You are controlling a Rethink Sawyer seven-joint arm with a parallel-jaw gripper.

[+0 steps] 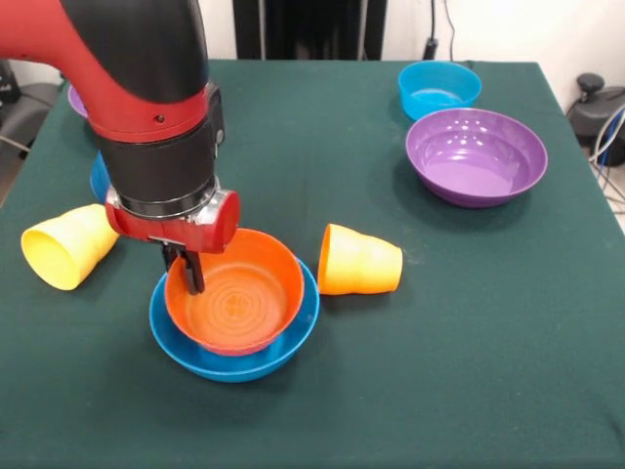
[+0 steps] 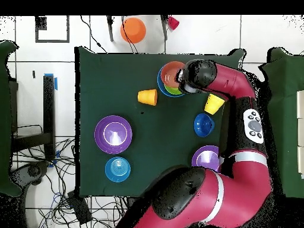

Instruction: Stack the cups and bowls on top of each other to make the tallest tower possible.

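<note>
Two cups lie tipped on their sides either side of the stack, seen from the front: the orange cup [image 1: 359, 260] just right of it, mouth turned toward the stack, and the yellow cup [image 1: 68, 245] to its left, partly behind the arm [image 1: 146, 88]. Well off to the upper right of the stack sit a wide purple bowl [image 1: 477, 156] and, beyond that, a cyan bowl [image 1: 439, 88], both upright on the green table [image 1: 469, 332]. A sliver of another purple bowl [image 1: 76, 100] peeks out behind the arm, and the overhead view shows a dark blue bowl [image 2: 203, 124] on the arm's side of the yellow cup.

The stack itself is a green bowl nested in a larger blue bowl [image 1: 234, 357], with an orange bowl held over them, glossy and a little tilted. From overhead a strip of green [image 2: 173, 91] shows inside the stack.

The gripper [image 1: 187, 269] reaches down at the orange bowl's left rim, one dark finger inside the bowl, pinching the rim.
</note>
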